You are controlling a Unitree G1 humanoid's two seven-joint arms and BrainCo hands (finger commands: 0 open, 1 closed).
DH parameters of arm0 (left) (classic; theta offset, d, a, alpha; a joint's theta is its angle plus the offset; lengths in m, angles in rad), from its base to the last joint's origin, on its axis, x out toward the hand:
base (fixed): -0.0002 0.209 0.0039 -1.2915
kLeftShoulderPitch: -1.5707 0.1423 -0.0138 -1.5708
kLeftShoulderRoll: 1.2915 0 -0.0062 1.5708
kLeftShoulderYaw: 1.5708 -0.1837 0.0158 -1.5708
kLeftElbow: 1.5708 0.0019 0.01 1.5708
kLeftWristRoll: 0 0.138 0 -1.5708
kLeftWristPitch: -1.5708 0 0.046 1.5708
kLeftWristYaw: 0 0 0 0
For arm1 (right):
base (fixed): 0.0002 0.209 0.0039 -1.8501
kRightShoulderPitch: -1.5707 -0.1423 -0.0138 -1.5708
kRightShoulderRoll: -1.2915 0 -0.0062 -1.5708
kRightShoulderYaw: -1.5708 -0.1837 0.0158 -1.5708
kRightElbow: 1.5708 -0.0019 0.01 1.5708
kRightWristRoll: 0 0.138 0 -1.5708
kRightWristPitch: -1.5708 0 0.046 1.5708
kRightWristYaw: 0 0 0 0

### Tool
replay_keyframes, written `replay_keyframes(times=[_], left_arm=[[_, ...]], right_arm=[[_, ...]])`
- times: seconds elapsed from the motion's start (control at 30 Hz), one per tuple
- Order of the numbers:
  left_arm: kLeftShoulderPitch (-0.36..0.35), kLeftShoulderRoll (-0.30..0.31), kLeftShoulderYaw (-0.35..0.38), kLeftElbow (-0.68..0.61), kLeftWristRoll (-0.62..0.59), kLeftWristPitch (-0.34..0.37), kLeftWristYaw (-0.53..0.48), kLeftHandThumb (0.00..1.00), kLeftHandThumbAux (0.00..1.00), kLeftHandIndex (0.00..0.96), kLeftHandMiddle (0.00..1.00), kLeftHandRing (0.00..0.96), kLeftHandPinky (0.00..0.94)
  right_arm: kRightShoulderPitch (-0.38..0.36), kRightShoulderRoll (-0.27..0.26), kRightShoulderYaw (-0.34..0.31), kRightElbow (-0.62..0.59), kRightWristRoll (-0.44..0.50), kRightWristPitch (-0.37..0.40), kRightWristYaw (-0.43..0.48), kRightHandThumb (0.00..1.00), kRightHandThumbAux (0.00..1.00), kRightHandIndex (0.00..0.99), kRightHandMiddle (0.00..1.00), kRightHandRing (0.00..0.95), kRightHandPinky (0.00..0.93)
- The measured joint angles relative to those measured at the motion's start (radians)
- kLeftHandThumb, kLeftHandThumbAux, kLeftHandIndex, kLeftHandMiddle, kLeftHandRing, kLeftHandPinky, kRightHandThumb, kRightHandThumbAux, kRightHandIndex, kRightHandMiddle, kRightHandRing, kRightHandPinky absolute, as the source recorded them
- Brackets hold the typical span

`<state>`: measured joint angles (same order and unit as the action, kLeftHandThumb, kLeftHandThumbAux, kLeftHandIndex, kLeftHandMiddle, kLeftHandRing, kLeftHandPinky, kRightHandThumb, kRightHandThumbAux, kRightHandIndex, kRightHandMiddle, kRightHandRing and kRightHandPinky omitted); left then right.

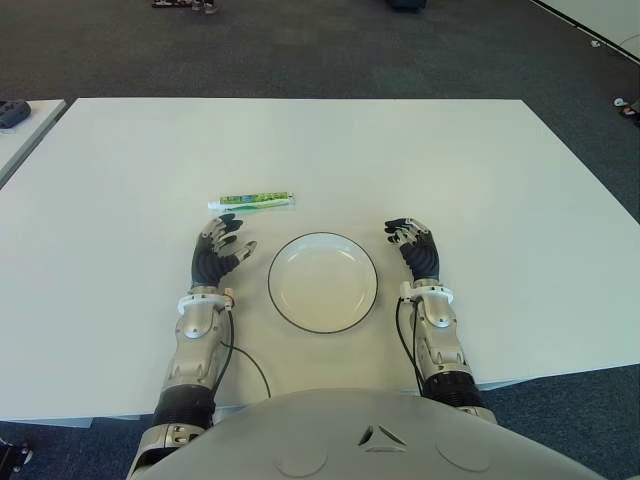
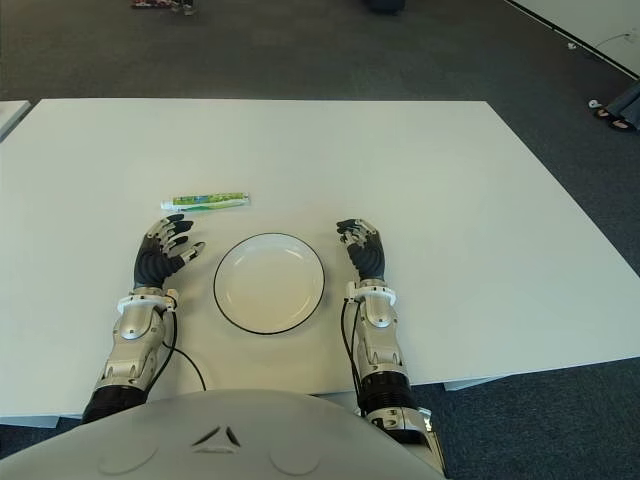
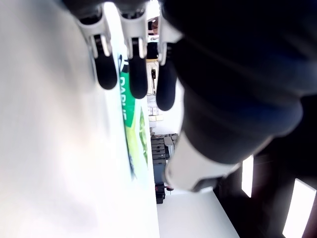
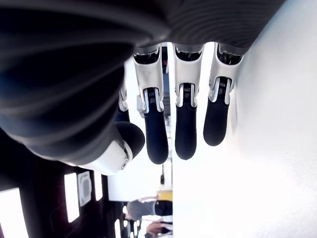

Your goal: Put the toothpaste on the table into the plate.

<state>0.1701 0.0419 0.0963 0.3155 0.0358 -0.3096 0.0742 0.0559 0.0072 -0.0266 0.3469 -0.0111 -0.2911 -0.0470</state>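
A green and white toothpaste tube (image 1: 252, 202) lies flat on the white table (image 1: 450, 170), just beyond my left hand (image 1: 222, 246). That hand is open with fingers spread, a little short of the tube and to the left of the plate. The left wrist view shows the tube (image 3: 132, 129) past the fingertips (image 3: 137, 82), with nothing held. The white plate (image 1: 322, 281) with a dark rim sits between my hands and holds nothing. My right hand (image 1: 410, 243) shows to the right of the plate, half open with its fingers curled inward.
Dark carpet surrounds the table. Another table's corner with a dark object (image 1: 12, 112) shows at far left. The table's front edge runs close to my body.
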Motion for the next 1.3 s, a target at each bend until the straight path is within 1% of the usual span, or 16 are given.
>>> replay_keyframes(times=[0.33,0.6,0.97,1.3], left_arm=[[0.001,0.0,0.0,0.0,-0.001,0.0,0.0,0.148,0.997,0.26,0.311,0.263,0.241],[0.001,0.0,0.001,0.0,-0.001,-0.001,0.0,0.113,0.992,0.261,0.312,0.267,0.243],[0.002,0.001,0.001,0.0,0.002,-0.001,0.0,0.105,0.97,0.257,0.304,0.262,0.243],[0.002,0.001,0.001,0.0,0.015,-0.003,0.005,0.104,0.962,0.273,0.304,0.26,0.241]], right_arm=[[0.0,0.002,0.0,0.0,0.0,0.0,-0.002,0.697,0.738,0.417,0.402,0.356,0.36],[0.0,0.006,0.0,0.0,0.0,0.001,-0.005,0.697,0.738,0.416,0.404,0.363,0.363],[-0.001,0.006,0.0,0.0,0.0,0.002,-0.005,0.695,0.738,0.414,0.403,0.365,0.365],[-0.001,0.006,0.0,0.0,0.0,0.002,-0.001,0.696,0.738,0.414,0.399,0.36,0.359]])
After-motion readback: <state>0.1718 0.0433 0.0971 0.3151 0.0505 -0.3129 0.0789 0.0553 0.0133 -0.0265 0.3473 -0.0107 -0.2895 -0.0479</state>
